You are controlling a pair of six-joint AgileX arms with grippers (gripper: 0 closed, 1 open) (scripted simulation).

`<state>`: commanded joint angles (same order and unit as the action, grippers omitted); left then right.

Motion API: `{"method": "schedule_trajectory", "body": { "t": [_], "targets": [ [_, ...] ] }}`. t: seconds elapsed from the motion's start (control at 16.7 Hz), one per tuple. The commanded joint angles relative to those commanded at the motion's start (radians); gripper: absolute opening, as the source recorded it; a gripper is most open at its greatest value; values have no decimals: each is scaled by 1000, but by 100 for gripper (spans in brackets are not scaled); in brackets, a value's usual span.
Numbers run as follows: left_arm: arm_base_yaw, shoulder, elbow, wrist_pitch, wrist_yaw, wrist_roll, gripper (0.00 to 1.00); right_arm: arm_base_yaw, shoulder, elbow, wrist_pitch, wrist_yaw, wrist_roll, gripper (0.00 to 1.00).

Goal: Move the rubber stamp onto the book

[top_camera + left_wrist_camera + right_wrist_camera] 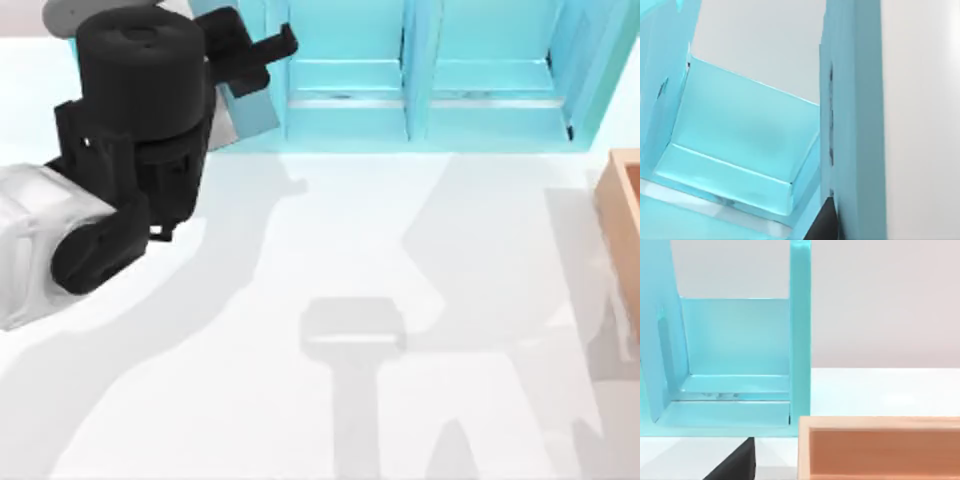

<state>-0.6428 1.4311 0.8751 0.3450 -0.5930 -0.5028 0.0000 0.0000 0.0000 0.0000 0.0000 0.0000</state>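
While the left gripper [262,52], its grip state impossible to tell, sits at eleven o'clock against the blue shelf unit [430,90], it could knock it.

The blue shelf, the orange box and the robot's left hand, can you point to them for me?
blue shelf [430,105], top view, on its lower front ledge.
orange box [880,422], right wrist view, on its near rim.
left hand [262,55], top view, between its dark fingers by the shelf.
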Motion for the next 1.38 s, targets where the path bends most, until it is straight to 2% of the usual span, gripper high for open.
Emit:
{"method": "schedule_trajectory", "body": {
  "t": [0.6,0.9,1.14,1.38],
  "targets": [
    [-308,391,175,-137,-336,-973,0,0,0,0,0,0,0,100],
    [-438,532,247,-196,-477,-1413,0,0,0,0,0,0,0,100],
    [-509,594,291,-225,-560,-1648,0,0,0,0,0,0,0,100],
    [-541,615,312,-236,-599,-1741,0,0,0,0,0,0,0,100]
  ]
}}
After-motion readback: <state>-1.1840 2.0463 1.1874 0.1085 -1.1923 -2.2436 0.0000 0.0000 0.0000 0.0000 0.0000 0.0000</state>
